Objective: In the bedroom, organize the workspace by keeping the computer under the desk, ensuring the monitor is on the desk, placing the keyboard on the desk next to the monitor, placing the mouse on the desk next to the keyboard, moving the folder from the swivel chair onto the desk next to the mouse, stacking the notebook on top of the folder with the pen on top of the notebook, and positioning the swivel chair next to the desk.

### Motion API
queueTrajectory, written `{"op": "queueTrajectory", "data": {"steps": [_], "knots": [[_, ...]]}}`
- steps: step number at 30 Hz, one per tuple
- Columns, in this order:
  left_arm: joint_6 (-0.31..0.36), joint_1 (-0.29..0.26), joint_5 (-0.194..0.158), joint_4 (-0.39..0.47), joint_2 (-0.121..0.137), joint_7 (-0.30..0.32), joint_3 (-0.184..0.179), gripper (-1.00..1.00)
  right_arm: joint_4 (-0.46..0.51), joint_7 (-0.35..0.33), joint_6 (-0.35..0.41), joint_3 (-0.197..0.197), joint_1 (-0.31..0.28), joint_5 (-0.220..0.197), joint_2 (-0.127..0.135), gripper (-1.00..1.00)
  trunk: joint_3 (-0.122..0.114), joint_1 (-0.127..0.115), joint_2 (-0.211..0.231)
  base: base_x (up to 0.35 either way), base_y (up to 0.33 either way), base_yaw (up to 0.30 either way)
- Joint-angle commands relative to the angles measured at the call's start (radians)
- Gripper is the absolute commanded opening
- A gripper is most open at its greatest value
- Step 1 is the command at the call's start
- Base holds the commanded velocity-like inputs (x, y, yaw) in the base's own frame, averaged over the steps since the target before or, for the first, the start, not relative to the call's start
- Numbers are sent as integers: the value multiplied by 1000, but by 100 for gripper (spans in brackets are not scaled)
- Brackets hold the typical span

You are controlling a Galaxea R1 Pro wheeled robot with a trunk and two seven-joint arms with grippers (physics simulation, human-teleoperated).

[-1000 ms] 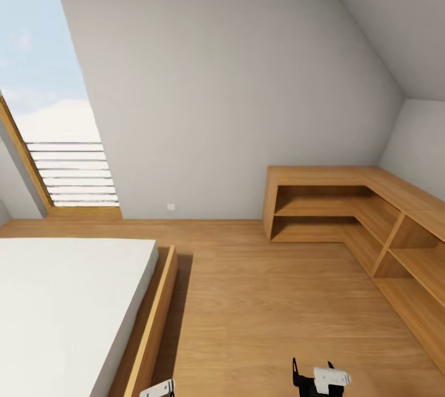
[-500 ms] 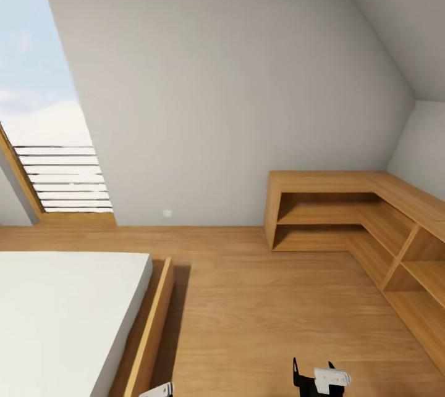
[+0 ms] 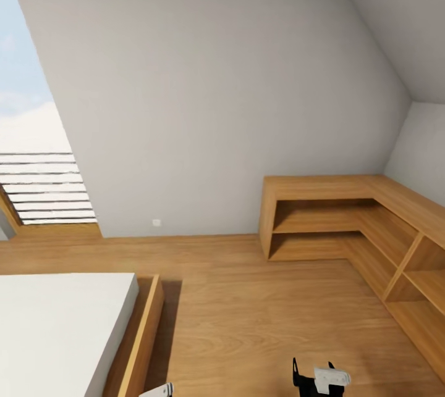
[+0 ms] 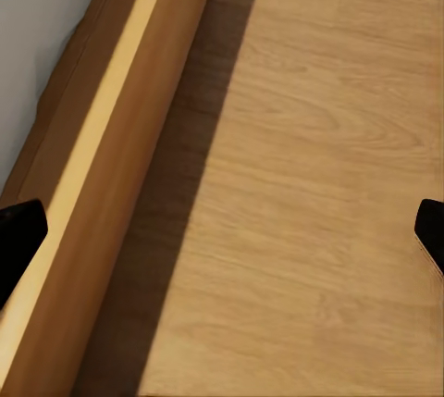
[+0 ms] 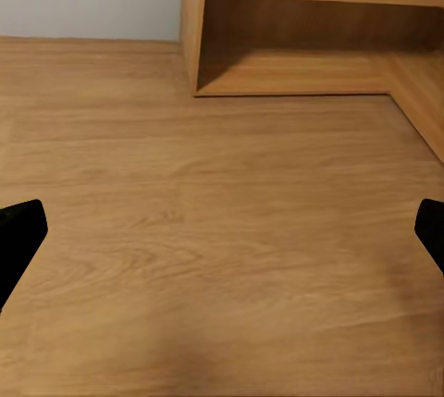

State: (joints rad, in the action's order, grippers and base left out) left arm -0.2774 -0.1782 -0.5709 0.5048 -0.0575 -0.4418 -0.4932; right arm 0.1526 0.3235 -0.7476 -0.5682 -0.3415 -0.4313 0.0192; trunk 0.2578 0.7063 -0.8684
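Travelling through the bedroom with nothing in hand, the right gripper (image 3: 312, 378) and left gripper (image 4: 222, 240) each hold their fingers spread wide over bare wooden floor (image 3: 259, 310), the left one beside the bed frame (image 4: 102, 193). Beyond lie the bed (image 3: 55, 329), an empty corner shelf unit (image 3: 346, 218) and the window (image 3: 37, 162). No desk, chair or computer gear is in sight, so the robot is probably searching and next needs to turn until the desk appears; no writing is readable.

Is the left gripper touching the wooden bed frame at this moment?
Apart. In the left wrist view the open left gripper hangs above the floor, and the bed frame lies below it, away from both fingertips.
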Motion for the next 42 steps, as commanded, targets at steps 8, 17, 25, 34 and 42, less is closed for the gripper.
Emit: {"op": "queueTrajectory", "data": {"steps": [8,17,25,34,42], "knots": [[-7,-1,-11,0,1,-6,-8,100,0,6,-1,-9,-1,-4,-1,100,1,1,-1,329,0,-1],[-8,-1,-11,0,1,-6,-8,100,-1,6,-1,-10,-1,-4,-1,100,1,1,-1,330,0,-8],[-8,-1,-11,0,1,-6,-8,100,-1,6,-1,-9,-1,-4,0,100,-6,1,-1,330,0,-124],[-8,-1,-11,-1,2,-6,-8,100,-1,6,-1,-9,-1,-3,1,100,-16,1,-1,330,0,-181],[-8,-1,-10,-2,-10,-6,-8,100,-1,6,-1,-9,-1,-3,1,100,-25,1,-1,293,-39,-196]]}}
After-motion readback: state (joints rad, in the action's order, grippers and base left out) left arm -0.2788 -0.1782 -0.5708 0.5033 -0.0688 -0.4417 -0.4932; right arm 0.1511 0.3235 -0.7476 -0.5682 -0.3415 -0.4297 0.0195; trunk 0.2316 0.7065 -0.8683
